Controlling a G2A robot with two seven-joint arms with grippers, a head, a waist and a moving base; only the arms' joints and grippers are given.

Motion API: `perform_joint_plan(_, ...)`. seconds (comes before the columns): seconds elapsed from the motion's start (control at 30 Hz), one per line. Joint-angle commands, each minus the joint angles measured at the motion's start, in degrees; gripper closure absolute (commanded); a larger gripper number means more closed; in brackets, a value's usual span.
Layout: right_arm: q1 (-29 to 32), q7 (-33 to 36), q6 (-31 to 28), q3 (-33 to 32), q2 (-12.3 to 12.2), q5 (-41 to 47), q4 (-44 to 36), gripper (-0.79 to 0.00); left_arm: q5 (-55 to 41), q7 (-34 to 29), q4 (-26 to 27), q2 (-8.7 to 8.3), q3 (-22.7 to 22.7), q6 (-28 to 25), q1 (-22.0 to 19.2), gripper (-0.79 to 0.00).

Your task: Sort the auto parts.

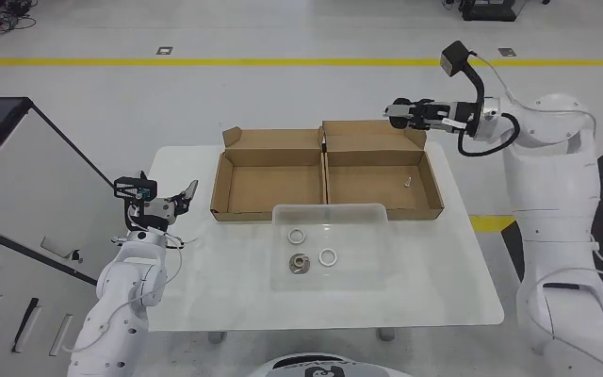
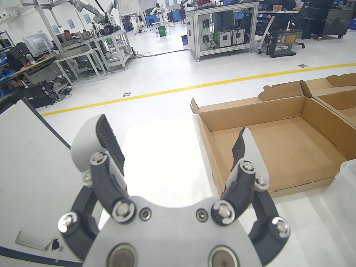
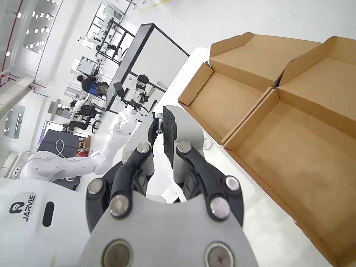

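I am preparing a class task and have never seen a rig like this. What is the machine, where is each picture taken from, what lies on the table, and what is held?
It is a two-armed robot at a white table. The top view looks down from above its arms; the other two come from a camera on each wrist, showing that arm's own gripper. On the table stand two open cardboard boxes side by side: the left box looks empty, the right box holds a loose bolt. Before them a clear tray holds a white ring, a second white ring and a metal part. The left gripper is open, holding nothing. The right gripper is shut on a small screw.
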State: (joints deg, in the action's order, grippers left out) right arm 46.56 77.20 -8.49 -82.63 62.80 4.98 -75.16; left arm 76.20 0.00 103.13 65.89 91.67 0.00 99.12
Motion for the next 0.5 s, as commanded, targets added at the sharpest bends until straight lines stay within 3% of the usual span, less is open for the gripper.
perform_joint_plan(0.0, 0.0, 0.0, 0.0, 0.0, 0.0, 0.0, 0.0, 0.0, 0.0, 0.0, 0.0, 0.0, 0.0, 0.0, 0.0, -0.785)
perform_joint_plan(0.2, 0.4, -0.76, 0.27, 0.31, -0.01, -0.74, -0.17, 0.0, 0.0, 0.0, 0.0, 0.0, 0.0, 0.0, 0.0, -0.785)
perform_joint_plan(0.47, 2.81, -3.96, 6.69, 3.33, -1.0, -14.29, -2.91, 0.0, 0.0, 0.0, 0.0, 0.0, 0.0, 0.0, 0.0, -0.785)
